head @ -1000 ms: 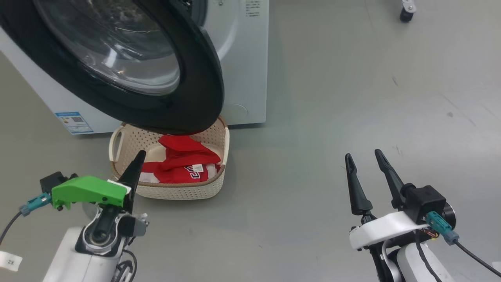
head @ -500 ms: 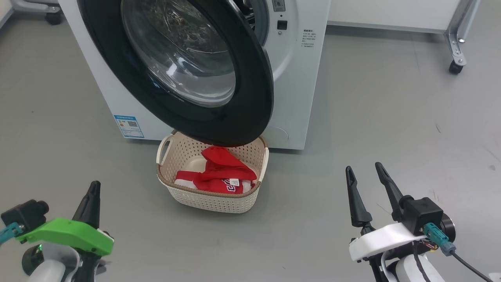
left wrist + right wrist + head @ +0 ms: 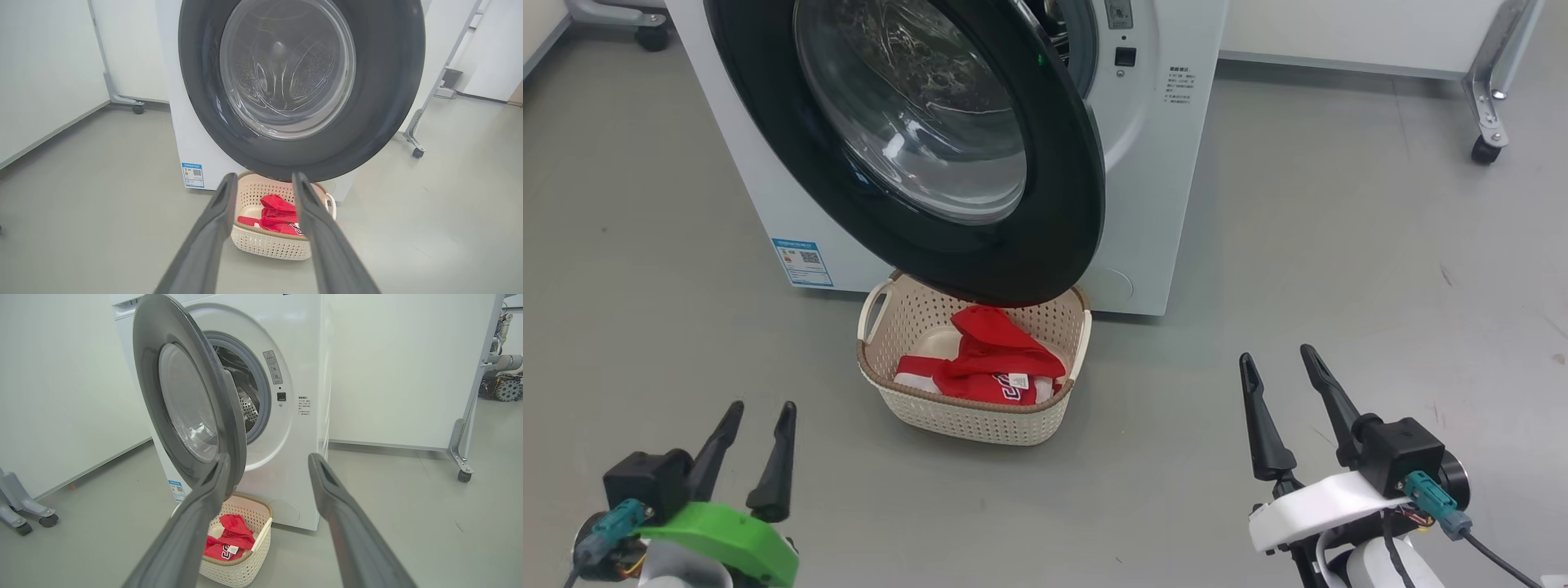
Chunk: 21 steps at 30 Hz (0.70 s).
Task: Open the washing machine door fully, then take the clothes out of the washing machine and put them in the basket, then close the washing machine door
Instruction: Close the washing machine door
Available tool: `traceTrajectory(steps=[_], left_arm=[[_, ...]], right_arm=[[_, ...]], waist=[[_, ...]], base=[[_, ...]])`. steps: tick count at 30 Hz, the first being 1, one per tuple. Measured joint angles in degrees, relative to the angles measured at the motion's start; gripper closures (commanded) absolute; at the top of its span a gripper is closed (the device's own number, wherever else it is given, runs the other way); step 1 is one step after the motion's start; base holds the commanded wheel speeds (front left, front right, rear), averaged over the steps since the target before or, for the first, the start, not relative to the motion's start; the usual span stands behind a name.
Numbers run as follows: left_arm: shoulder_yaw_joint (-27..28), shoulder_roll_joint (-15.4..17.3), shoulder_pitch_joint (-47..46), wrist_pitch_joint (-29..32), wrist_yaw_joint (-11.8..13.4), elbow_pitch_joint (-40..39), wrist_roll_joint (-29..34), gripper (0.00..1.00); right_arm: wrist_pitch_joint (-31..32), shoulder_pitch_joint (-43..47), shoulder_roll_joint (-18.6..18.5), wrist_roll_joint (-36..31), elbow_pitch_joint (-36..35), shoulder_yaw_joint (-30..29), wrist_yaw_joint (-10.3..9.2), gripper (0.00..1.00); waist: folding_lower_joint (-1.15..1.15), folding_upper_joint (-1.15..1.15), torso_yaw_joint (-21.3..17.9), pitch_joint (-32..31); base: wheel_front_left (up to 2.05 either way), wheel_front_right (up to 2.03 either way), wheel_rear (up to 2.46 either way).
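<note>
A grey floor [image 3: 1339, 229] is spreading all around. A castered metal leg [image 3: 1499, 45] is standing far right, another caster [image 3: 654, 37] far left.

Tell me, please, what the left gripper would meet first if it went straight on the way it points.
Probably the washing machine door, straight ahead of the left gripper, though depth is unclear.

L end effector [image 3: 762, 408] & R end effector [image 3: 1275, 355] low, fingers pointing up, both parted (R wider).
</note>
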Motion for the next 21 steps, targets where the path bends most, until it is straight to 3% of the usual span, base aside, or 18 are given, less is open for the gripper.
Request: traceTrajectory(steps=[10, 21], left_arm=[[5.6, -1.9, 3.0, 0.2, 4.3, -8.2, 11.0, 0.0], [7.2, -6.2, 8.2, 0.2, 5.4, -11.9, 15.7, 0.0]], right_arm=[[0.0, 0.2, 0.2, 0.0, 0.1, -0.6, 0.13, 0.0], [0.0, 1.0, 0.3, -0.2, 0.9, -1.5, -0.68, 0.0]], waist=[[0.0, 0.0, -0.7, 0.4], [0.0, 0.0, -1.1, 0.8]], base=[[0.0, 0.0, 0.0], [0.0, 0.0, 0.0]])
